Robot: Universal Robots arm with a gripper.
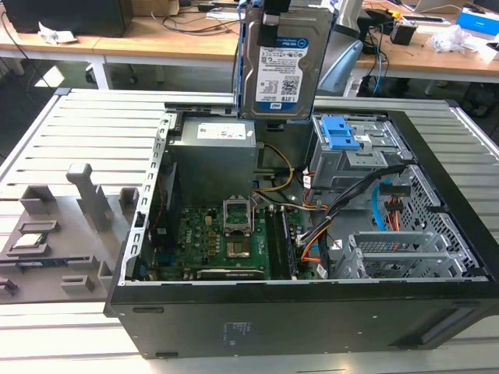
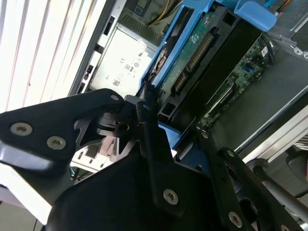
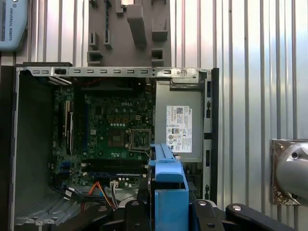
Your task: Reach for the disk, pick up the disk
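Jaws grip the disk (image 1: 284, 66) above the open computer case (image 1: 312, 319), motherboard (image 1: 210, 241) seated inside.

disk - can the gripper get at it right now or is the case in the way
Yes, it seems so, and it looks to be gripping it already: the gripper appears clamped on the top edge of the disk, which hangs upright above the open computer case. Nothing stands between them.
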